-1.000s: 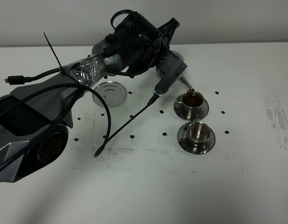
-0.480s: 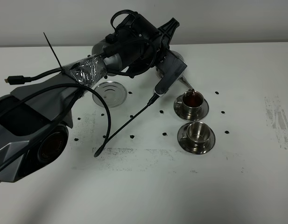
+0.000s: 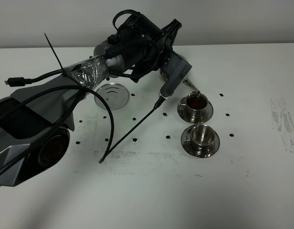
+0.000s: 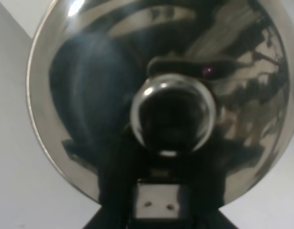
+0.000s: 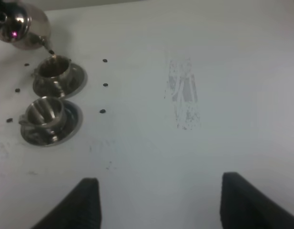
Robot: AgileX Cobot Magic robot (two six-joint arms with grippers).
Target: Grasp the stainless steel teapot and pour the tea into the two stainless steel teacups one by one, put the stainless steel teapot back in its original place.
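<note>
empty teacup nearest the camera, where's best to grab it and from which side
Probably the rim, from straight above: the empty teacup stands upright and open on its saucer, so its wall can be pinched inside and out. Its small handle points toward the left arm's side; pinch the opposite wall, clear of the stainless steel teapot tilted over the far cup.

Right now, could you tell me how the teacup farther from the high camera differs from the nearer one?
The far teacup holds reddish-brown tea; the near teacup looks empty, bare steel inside. The spout of the teapot hangs over the far teacup; nothing is above the near teacup. Both are small shiny steel cups, upright, each on its own round saucer, handles to the same side.
</note>
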